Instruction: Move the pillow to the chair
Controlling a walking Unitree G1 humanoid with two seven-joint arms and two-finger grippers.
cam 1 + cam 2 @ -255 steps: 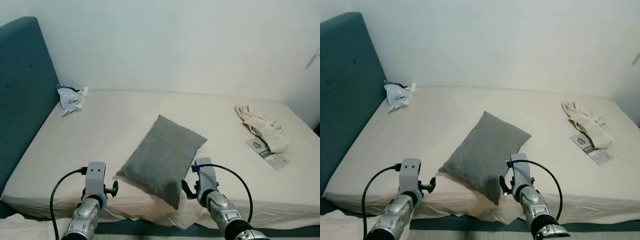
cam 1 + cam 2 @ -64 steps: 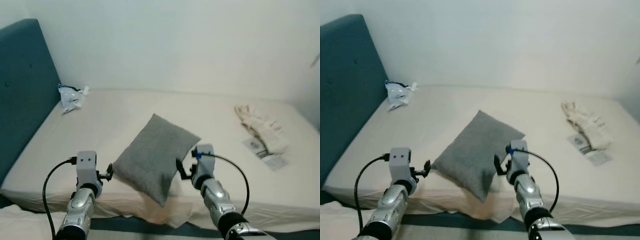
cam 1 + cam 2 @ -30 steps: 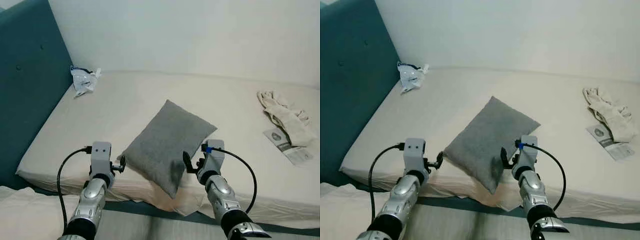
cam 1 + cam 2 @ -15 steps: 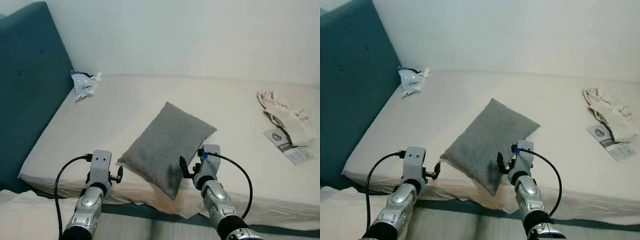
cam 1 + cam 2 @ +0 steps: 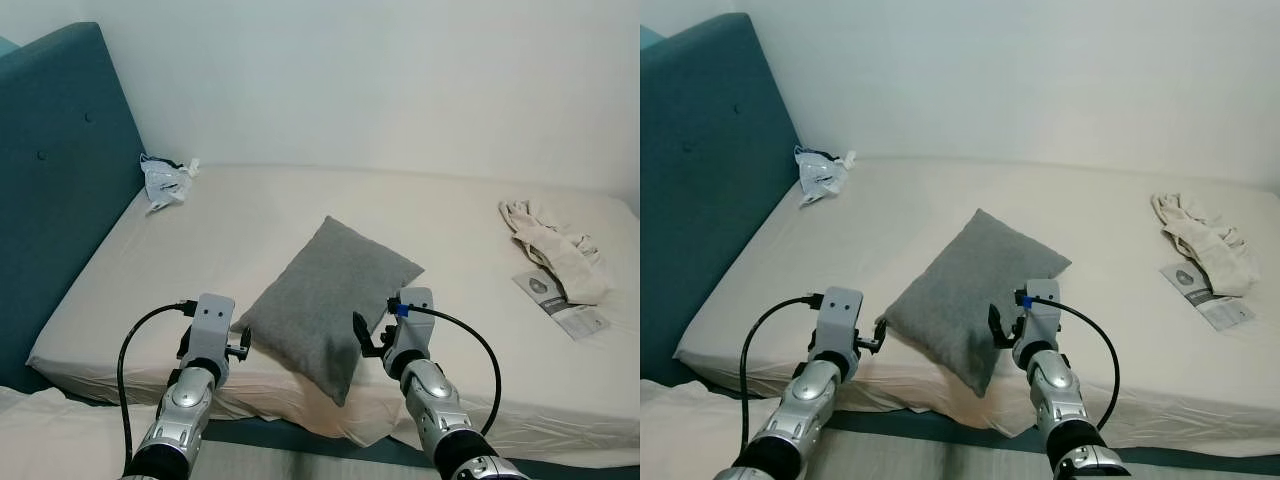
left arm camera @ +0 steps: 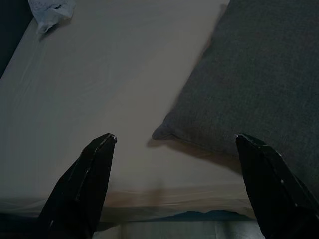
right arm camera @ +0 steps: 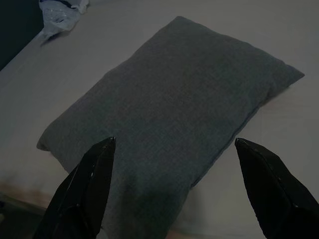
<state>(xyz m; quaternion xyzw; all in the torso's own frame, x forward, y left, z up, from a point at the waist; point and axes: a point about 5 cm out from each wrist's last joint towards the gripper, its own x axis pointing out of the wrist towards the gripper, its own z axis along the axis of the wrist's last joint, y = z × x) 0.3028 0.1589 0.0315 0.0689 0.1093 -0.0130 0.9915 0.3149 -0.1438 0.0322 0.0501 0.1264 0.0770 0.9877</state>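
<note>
You are facing the bed [image 5: 150, 290], with its blue headboard [image 5: 50, 180] on your left. The grey pillow [image 5: 325, 290] lies flat near the front edge of the mattress, turned at an angle, one corner hanging just past the edge toward you. No chair is in sight, so the carry comes after the pick.

Both grippers are spread wide and hold nothing. The left gripper [image 6: 174, 142] is beside the pillow's left corner, which sits between its fingers in the wrist view. The right gripper [image 7: 174, 147] points at the pillow's broad face, over its near right part.

To do this step well, I would bring each gripper in onto an edge of the pillow rather than its flat middle, since soft stuffing will likely slip from a shallow pinch. Close on both sides before you lift, so it does not sag or swing.

Farther back, a crumpled plastic bag [image 5: 165, 182] rests by the headboard; whether anything is inside it is hard to tell. Light cloths [image 5: 555, 245] and a leaflet [image 5: 560, 300] lie well apart on the right.
</note>
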